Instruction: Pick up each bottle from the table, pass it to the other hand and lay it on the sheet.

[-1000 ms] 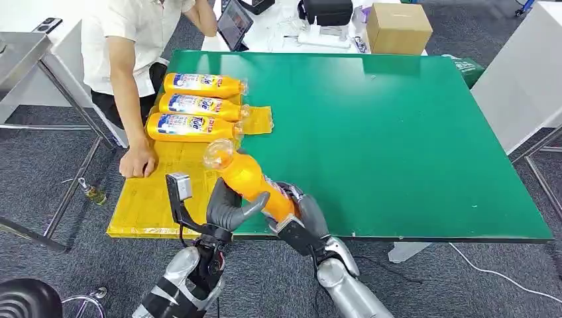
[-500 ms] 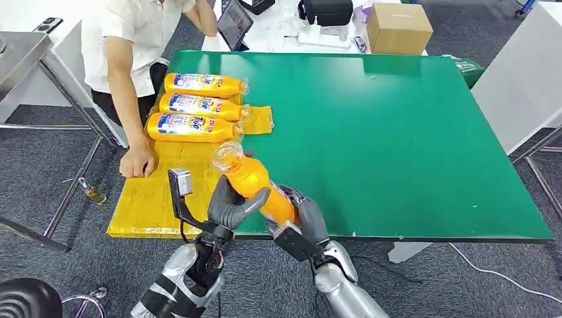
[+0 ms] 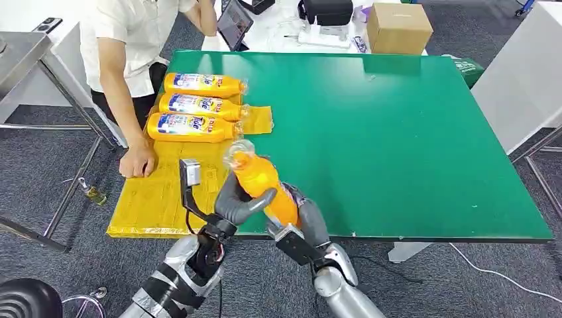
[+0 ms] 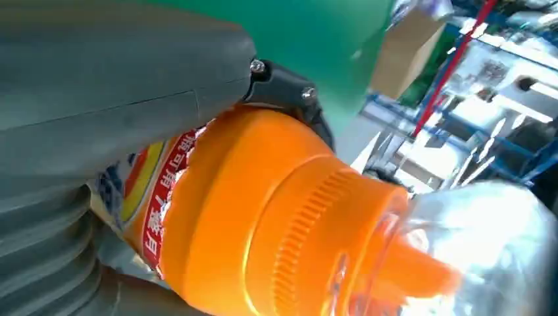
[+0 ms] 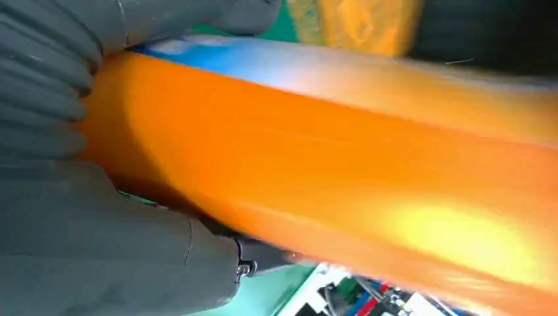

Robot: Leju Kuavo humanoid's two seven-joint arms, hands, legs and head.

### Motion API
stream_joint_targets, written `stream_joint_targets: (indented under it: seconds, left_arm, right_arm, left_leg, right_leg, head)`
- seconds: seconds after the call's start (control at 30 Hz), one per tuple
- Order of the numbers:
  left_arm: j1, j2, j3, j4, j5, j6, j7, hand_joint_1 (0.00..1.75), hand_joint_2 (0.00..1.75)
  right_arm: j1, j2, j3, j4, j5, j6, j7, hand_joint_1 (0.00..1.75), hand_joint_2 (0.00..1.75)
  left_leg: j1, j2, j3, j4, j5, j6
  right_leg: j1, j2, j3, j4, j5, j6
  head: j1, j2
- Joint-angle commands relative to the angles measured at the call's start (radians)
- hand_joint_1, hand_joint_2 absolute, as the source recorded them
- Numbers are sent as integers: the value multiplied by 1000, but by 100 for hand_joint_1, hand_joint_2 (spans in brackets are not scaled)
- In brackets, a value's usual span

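a person's hand [image 3: 137,163] rests on the yellow sheet [image 3: 149,199], where three bottles [image 3: 192,106] already lie on the desk [image 3: 397,132]. the left robot hand [image 3: 233,202] and the right robot hand [image 3: 301,215] both grip the fourth bottle [image 3: 262,184], mid-handover; laying it down remains.

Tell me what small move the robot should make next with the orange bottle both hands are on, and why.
Probably the right hand should let go. The left hand already wraps the orange bottle below its clear cap, so both hold it at the table's near edge. Three bottles already lie on the yellow sheet to the left, where the left hand could lay this one.
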Motion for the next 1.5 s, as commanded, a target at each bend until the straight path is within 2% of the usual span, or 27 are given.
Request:
stream_joint_targets:
  seconds: [0.03, 0.07, 0.13, 0.2, 0.27, 0.37, 0.43, 0.5, 0.57, 0.6, 0.7, 0.87, 0.9, 1.03, 1.13, 1.17, 1.37, 1.47, 1.5]
  left_arm:
    - [-23, 8, -56, 32, -58, 60, -35, 175, 175]
    - [-30, 7, -61, 21, -78, 72, -43, 175, 175]
    - [-31, 6, -63, 12, -85, 79, -42, 175, 175]
    - [-37, 7, -66, 2, -93, 84, -42, 175, 175]
    - [-44, 16, -60, -7, -116, 104, -51, 175, 175]
    - [-50, 40, -39, -27, -225, 180, -112, 175, 175]
    - [-50, 40, -39, -27, -225, 180, -112, 175, 175]
    - [-53, 44, 3, -43, -340, 285, -156, 175, 175]
    - [-56, 45, 11, -45, -365, 310, -164, 175, 175]
    - [-64, 51, 34, -50, -407, 348, -170, 175, 175]
    - [-72, 67, 80, -43, -496, 409, -168, 175, 175]
    - [-72, 67, 80, -43, -496, 409, -168, 175, 175]
    - [-74, 72, 97, -33, -518, 418, -166, 175, 175]
    - [-108, 114, 109, 19, -650, 466, -122, 175, 175]
    - [-175, 157, 57, 131, -910, 584, -48, 175, 175]
    - [-224, 165, 27, 209, -1052, 636, 24, 175, 175]
    - [-224, 165, 27, 209, -1052, 636, 24, 175, 175]
    - [-298, 161, -22, 348, -1289, 641, 174, 175, 175]
    - [-311, 152, -22, 369, -1313, 609, 188, 175, 175]
  right_arm:
    - [-20, 2, 68, -42, 40, -107, -38, 0, 0]
    - [-12, 7, 74, -55, 58, -156, -59, 0, 0]
    - [-9, 6, 83, -64, 67, -172, -60, 0, 0]
    - [-3, 5, 87, -76, 104, -262, -71, 0, 0]
    - [28, 40, -18, -80, 232, -262, -73, 0, 0]
    - [95, 76, -148, -180, 337, -262, -87, 0, 0]
    - [95, 76, -148, -180, 337, -262, -87, 0, 0]
    - [155, 108, -227, -329, 376, -262, -87, 0, 0]
    - [168, 117, -246, -371, 380, -262, -87, 0, 0]
    - [188, 135, -281, -447, 383, -262, -87, 0, 0]
    - [209, 176, -356, -563, 366, -262, -87, 0, 0]
    - [209, 176, -356, -563, 366, -262, -87, 0, 0]
    - [210, 190, -390, -589, 371, -262, -87, 0, 0]
    - [213, 203, -431, -619, 362, -262, -87, 0, 0]
    - [214, 201, -428, -621, 357, -262, -87, 0, 0]
    - [210, 205, -425, -616, 363, -262, -87, 0, 0]
    - [210, 205, -425, -616, 363, -262, -87, 0, 0]
    - [202, 212, -418, -586, 354, -262, -87, 0, 0]
    - [200, 213, -413, -576, 345, -262, -87, 0, 0]
  left_leg:
    - [0, 1, 6, -1, -2, 2]
    - [0, 1, 4, 0, -2, 2]
    - [0, 1, 5, 0, -2, 2]
    - [0, 1, 2, 0, -1, 1]
    - [0, 0, 3, 0, -1, 1]
    - [0, 0, 4, 0, -1, 1]
    - [0, 0, 2, 0, -1, 1]
    - [0, 0, 6, 0, -2, 1]
    - [0, 0, 2, 0, -1, 1]
    - [-1, -1, 0, 0, 0, 1]
    - [0, 2, 4, 1, -3, 2]
    - [0, 1, 2, 0, -1, 1]
    - [0, 0, 1, 0, 0, 1]
    - [0, 0, 3, 0, -1, 1]
    - [0, 0, 3, -1, 0, 1]
    - [0, 0, 5, -1, -1, 1]
    - [0, 0, 4, -1, -1, 1]
    - [0, -1, 4, -1, 0, 1]
    - [0, 0, 6, -1, -1, 1]
  right_leg:
    - [1, -1, 6, -1, -2, -3]
    - [1, 0, 4, 0, -1, -2]
    - [1, -1, 5, 0, -2, -3]
    - [1, -1, 2, 0, -1, -2]
    - [0, -1, 3, 0, -2, -2]
    - [1, -2, 4, 0, -2, -3]
    - [0, -1, 2, 0, -1, -2]
    - [1, -2, 6, 0, -3, -4]
    - [1, -2, 2, 1, -2, -3]
    - [0, -2, 0, 1, -1, -2]
    - [1, 0, 3, 2, -3, -3]
    - [1, -1, 2, 0, -1, -2]
    - [0, -1, 0, 0, -1, -2]
    - [1, -2, 2, 0, -1, -3]
    - [0, -1, 3, 0, -1, -2]
    - [1, -2, 5, -1, -1, -3]
    - [1, -2, 4, -1, -1, -2]
    - [1, -2, 4, 0, -1, -2]
    - [1, -3, 6, -1, -2, -3]
  head:
    - [0, 0]
    - [1, 0]
    - [0, 0]
    - [1, 0]
    - [1, 0]
    - [1, 0]
    - [1, 0]
    - [0, 0]
    - [0, 0]
    - [0, 0]
    - [0, 0]
    - [0, 0]
    - [1, 0]
    - [1, 0]
    - [1, 0]
    - [1, 0]
    - [1, 0]
    - [1, 0]
    - [0, 0]
